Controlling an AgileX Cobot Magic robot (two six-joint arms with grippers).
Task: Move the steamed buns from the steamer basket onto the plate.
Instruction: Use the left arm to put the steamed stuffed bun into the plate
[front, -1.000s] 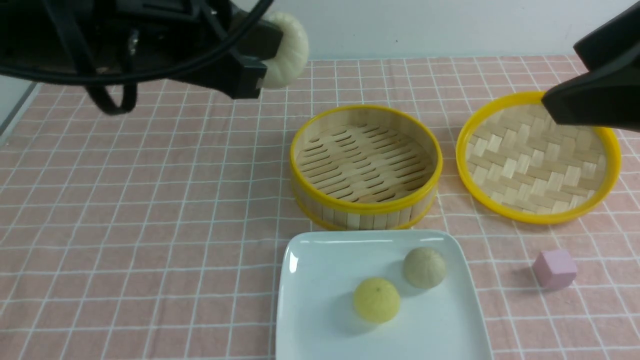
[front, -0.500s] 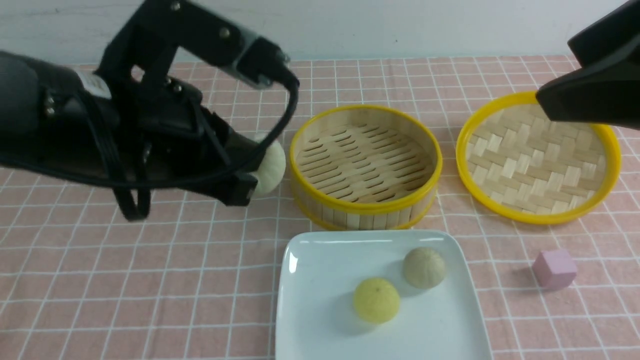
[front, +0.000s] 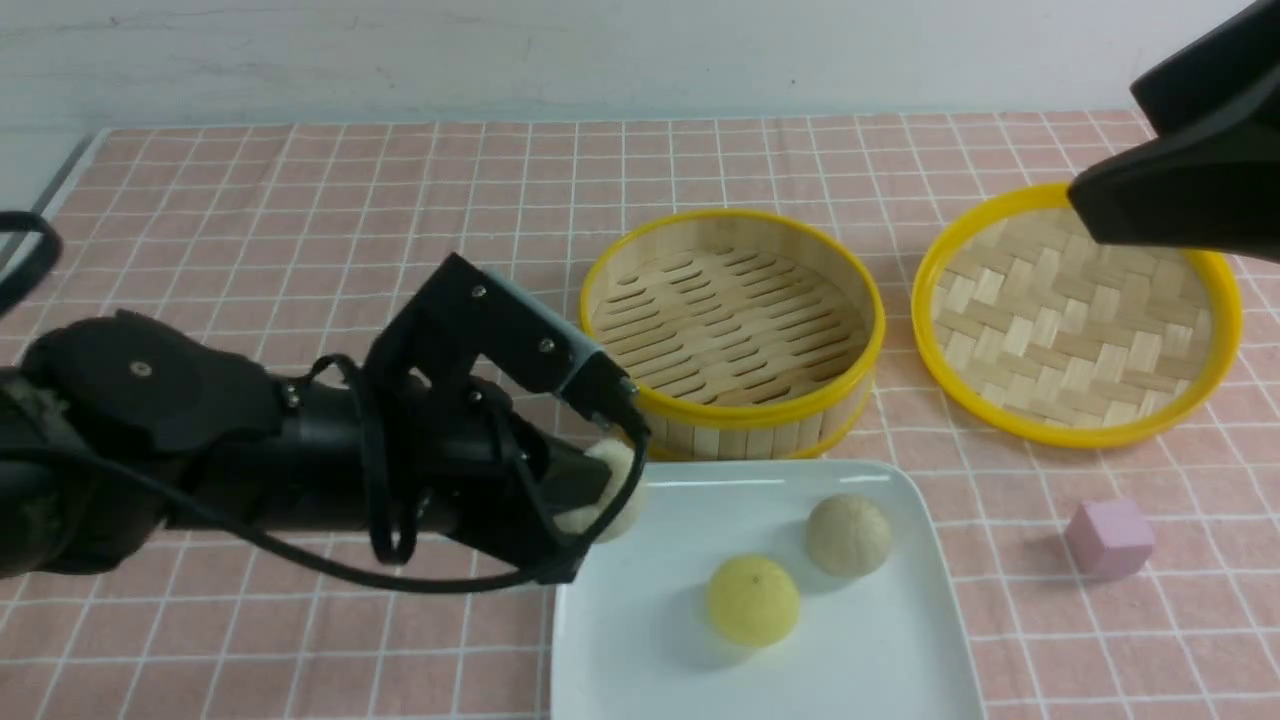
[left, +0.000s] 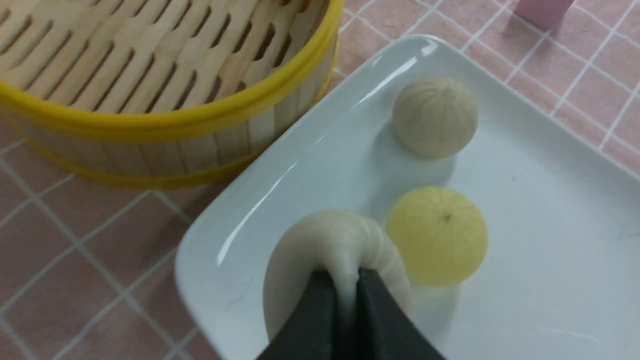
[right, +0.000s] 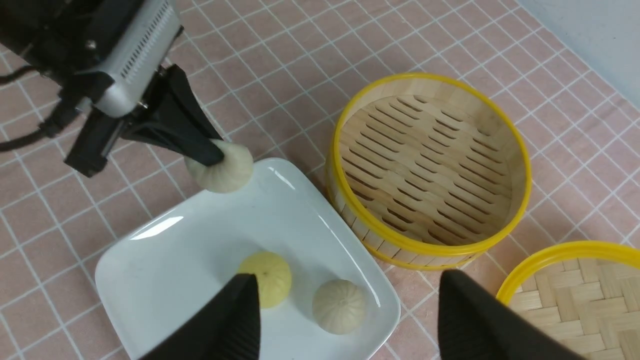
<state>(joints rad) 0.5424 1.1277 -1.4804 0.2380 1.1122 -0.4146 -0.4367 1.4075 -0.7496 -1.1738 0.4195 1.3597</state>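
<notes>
- Left gripper (left: 345, 282): jaws clamped on a fold of the white bun (left: 325, 240).
- White bun: at the jaw tips, over the corner of the plate (left: 540, 210) nearest them; contact with the plate cannot be determined.
- Yellow bun (left: 437, 235): on the plate, just beyond the tips.
- Greyish-beige bun (left: 434, 116): on the plate, farther out.
- Steamer basket (left: 165, 117): ahead of the jaws, just beside the plate.
- Right gripper (right: 346, 275): jaws wide apart, gripping nothing, well apart from the left jaws.
</notes>
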